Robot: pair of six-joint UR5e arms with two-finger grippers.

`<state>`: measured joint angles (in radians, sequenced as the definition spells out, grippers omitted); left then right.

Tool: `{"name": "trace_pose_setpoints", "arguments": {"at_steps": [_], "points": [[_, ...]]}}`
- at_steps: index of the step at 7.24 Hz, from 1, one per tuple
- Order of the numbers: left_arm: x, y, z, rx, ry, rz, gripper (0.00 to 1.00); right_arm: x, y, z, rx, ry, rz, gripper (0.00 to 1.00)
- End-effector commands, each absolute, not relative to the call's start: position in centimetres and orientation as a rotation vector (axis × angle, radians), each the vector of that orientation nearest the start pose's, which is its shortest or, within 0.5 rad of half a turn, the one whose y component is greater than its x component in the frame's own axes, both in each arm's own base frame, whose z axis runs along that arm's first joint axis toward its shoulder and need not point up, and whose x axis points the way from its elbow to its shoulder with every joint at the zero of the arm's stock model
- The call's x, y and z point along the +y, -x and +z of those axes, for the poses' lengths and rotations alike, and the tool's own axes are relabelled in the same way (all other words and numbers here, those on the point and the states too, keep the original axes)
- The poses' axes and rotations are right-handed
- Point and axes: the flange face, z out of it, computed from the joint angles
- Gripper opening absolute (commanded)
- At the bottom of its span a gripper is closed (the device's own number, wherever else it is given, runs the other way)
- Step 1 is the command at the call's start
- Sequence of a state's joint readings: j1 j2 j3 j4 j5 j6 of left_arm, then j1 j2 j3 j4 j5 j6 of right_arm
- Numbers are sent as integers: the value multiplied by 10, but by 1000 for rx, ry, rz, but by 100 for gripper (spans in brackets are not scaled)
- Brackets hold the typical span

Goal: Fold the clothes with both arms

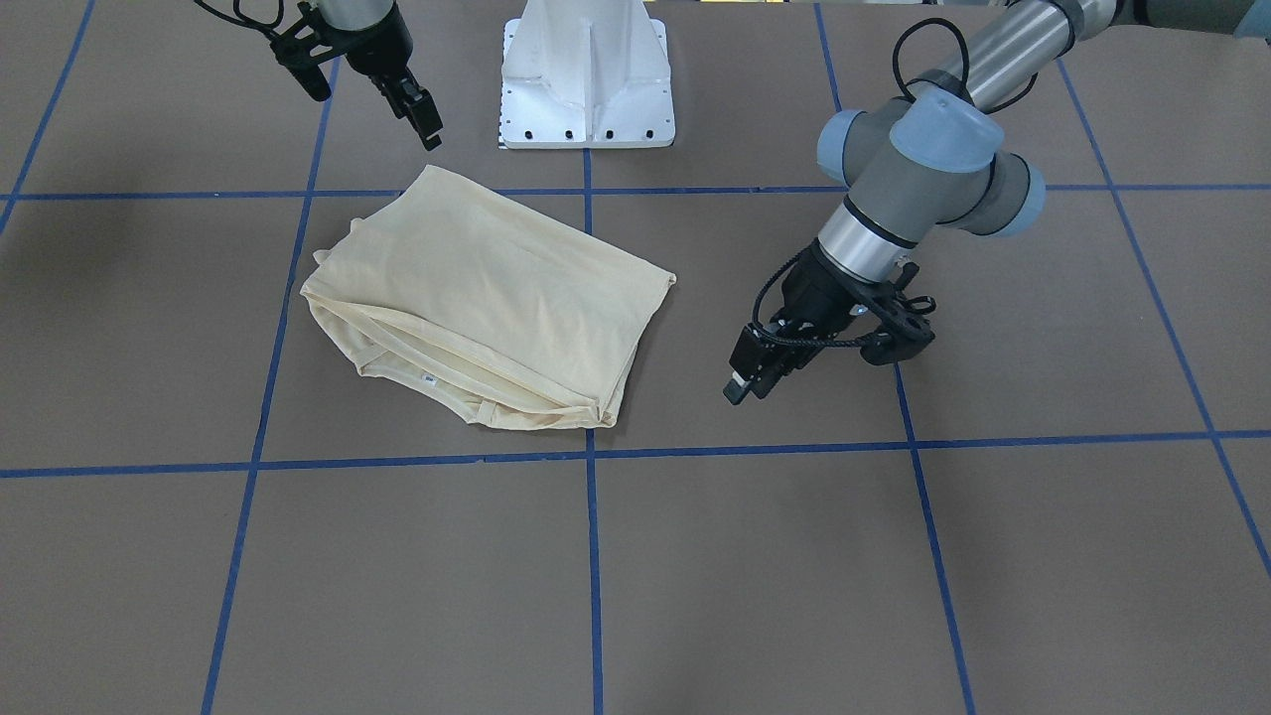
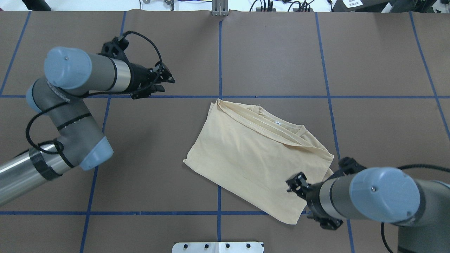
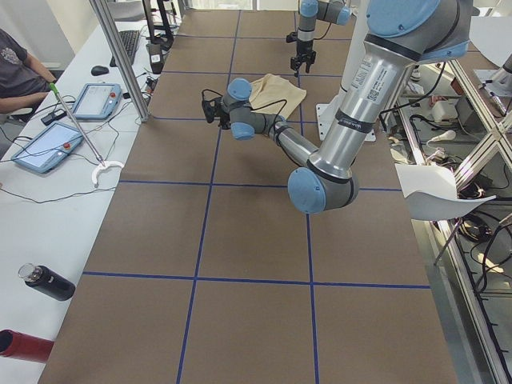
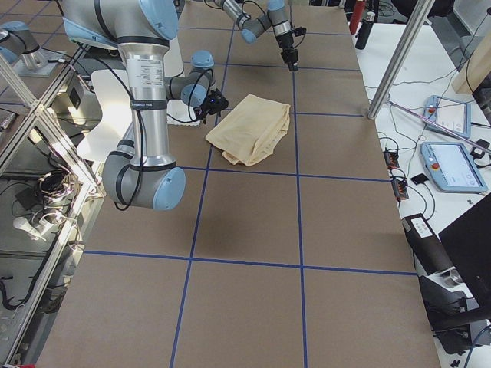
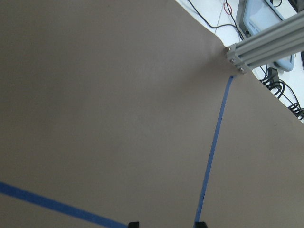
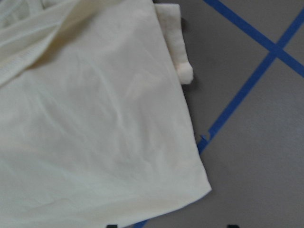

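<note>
The shirt (image 1: pixel 477 308) is thin, matt cream cloth, softly creased, with a ribbed collar (image 2: pixel 285 127), and lies on a table (image 1: pixel 993 556) covered in matt brown paper-like sheet crossed by smooth blue tape (image 1: pixel 593 556). Near the shirt, the left arm (image 1: pixel 1023 45) and right arm (image 2: pixel 337 196) show brushed, shiny metal tubes, matt grey joints and smooth light-blue plastic caps. The pedestal (image 1: pixel 586 89) beyond the shirt is glossy white-painted metal.

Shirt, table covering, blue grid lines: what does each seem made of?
The shirt looks like thin, soft knit, probably cotton jersey, matte cream: fine wrinkles, limp folds, ribbed collar. The table covering looks like matte brown paper or card: flat, no glare. The blue grid lines look like adhesive tape, slightly nicked in the right wrist view.
</note>
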<state>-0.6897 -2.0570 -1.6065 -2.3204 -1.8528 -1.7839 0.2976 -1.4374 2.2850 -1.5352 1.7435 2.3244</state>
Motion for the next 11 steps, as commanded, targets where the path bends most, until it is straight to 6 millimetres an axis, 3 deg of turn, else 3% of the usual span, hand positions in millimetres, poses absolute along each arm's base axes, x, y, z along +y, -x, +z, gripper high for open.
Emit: {"name": "trace_pose_setpoints", "arguments": {"at_steps": [1,2,3,4,6,8,10,11], "points": [[-414,-510,267,1175,16,-621,51,-350,368,258,-934,251,925,100],[-386,-533,270,1135,54,-637,51,-387,355,260,-931,216,936,100],[-364,-549,272,1128,74,-640,51,-408,353,265,-920,181,926,100],[-359,-554,276,1098,79,-641,52,-420,356,270,-907,173,937,100],[-356,-556,278,1071,82,-641,52,-422,359,268,-908,169,938,100],[-352,-545,264,1050,85,-643,52,-425,362,273,-896,168,942,100],[-331,-552,284,1008,100,-622,53,-428,366,278,-882,169,947,100],[-331,-553,284,1010,100,-622,53,-430,369,283,-868,169,951,100]]}}
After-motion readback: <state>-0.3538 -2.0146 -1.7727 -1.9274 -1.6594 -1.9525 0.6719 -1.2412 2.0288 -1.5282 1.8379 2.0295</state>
